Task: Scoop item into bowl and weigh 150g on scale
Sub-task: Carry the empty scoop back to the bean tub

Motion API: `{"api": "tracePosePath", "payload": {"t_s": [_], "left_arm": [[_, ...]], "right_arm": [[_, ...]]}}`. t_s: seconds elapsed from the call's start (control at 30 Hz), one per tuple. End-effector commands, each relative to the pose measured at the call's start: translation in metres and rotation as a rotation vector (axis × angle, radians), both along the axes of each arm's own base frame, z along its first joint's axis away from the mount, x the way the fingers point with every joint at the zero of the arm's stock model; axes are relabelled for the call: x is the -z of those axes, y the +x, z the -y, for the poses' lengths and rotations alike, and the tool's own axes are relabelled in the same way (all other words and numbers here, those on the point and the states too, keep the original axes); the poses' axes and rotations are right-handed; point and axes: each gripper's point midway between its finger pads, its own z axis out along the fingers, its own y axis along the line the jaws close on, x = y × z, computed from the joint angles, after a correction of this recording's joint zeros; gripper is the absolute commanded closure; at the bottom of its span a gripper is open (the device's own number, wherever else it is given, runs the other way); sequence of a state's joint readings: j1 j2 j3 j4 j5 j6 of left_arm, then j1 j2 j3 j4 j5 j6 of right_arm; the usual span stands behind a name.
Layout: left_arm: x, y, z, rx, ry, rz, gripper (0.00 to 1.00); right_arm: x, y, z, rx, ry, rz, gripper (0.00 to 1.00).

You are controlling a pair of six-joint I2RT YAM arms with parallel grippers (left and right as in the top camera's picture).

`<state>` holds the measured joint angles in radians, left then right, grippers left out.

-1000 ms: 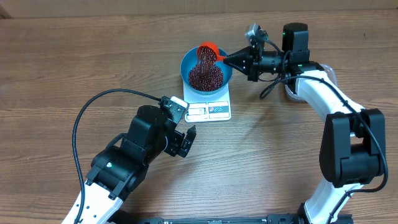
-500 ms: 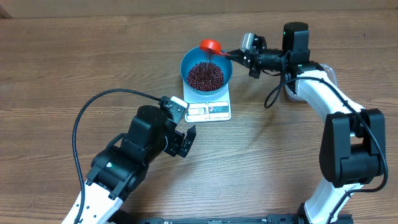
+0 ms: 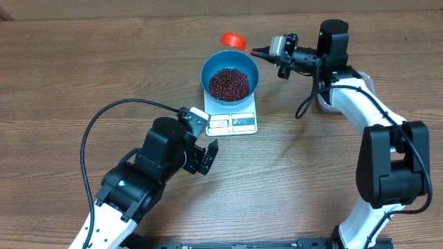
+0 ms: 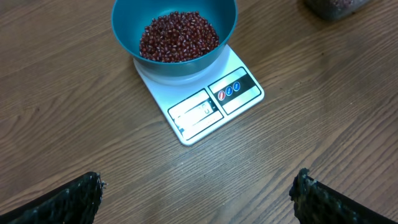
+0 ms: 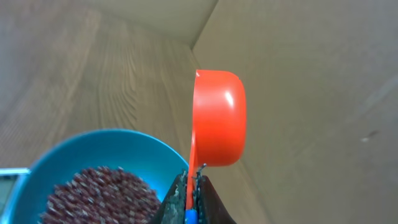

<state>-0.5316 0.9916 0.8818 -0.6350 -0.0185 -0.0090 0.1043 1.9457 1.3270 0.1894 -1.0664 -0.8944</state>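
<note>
The blue bowl (image 3: pixel 212 65) stands on the white scale (image 3: pixel 232 123) and holds a heap of dark red beans (image 3: pixel 229 83). My right gripper (image 3: pixel 259 50) is shut on the thin handle of the red scoop (image 3: pixel 233 40), whose cup hangs just past the bowl's far rim, turned on its side. In the right wrist view the scoop (image 5: pixel 217 118) is pinched edge-on above the bowl (image 5: pixel 93 146) and beans (image 5: pixel 102 193); its inside is hidden. My left gripper (image 3: pixel 205 157) rests open in front of the scale, and its wrist view shows the bowl (image 4: pixel 124 31), beans (image 4: pixel 178 36) and scale (image 4: pixel 214 106).
A clear tub (image 4: pixel 333 6) with more beans sits right of the scale, mostly under my right arm in the overhead view. A black cable (image 3: pixel 90 131) loops from my left arm over the table's left side. Bare wood lies in front of the scale.
The scoop was tipped over the bowl with beans pouring out; it has since drawn back up and away to the bowl's far rim. The left arm has not moved.
</note>
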Motion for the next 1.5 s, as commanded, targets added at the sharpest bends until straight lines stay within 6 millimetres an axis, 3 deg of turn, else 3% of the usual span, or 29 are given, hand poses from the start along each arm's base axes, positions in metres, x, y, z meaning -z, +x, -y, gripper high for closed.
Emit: {"api": "tracePosePath", "payload": {"t_s": [0.0, 0.17, 0.37, 0.5, 0.7, 0.87, 1.0, 1.13, 1.23, 1.47], "left_arm": [[0.002, -0.002, 0.003, 0.003, -0.015, -0.013, 0.01], [0.002, -0.002, 0.003, 0.003, -0.015, -0.013, 0.01], [0.002, -0.002, 0.003, 0.003, -0.015, -0.013, 0.00], [0.002, -0.002, 0.003, 0.003, -0.015, -0.013, 0.01], [0.002, -0.002, 0.003, 0.003, -0.015, -0.013, 0.00], [0.002, -0.002, 0.003, 0.003, -0.015, -0.013, 0.00], [0.002, -0.002, 0.003, 0.003, -0.015, -0.013, 0.00], [0.002, -0.002, 0.003, 0.003, -0.015, -0.013, 0.01], [0.002, -0.002, 0.003, 0.003, -0.015, -0.013, 0.00], [0.002, -0.002, 0.003, 0.003, -0.015, -0.013, 0.00]], "right_arm": [[-0.033, -0.007, 0.010, 0.023, 0.096, -0.143, 0.96], [-0.048, 0.003, 0.050, 0.145, 0.208, -0.361, 0.96], [-0.059, 0.014, 0.130, 0.363, 0.453, -0.775, 0.96], [-0.071, 0.000, 0.181, 0.430, 0.592, -0.966, 0.96], [-0.095, -0.027, 0.238, 0.532, 0.680, -0.997, 0.96], [-0.108, -0.040, 0.282, 0.795, 0.737, -0.945, 0.96], [-0.092, -0.054, 0.313, 1.134, 0.631, -0.855, 0.96], [-0.058, -0.073, 0.342, 1.464, 0.424, -0.823, 0.96], [-0.036, -0.082, 0.349, 1.553, 0.300, -0.845, 0.96], [0.008, -0.090, 0.336, 1.520, 0.194, -1.010, 0.96]]}}
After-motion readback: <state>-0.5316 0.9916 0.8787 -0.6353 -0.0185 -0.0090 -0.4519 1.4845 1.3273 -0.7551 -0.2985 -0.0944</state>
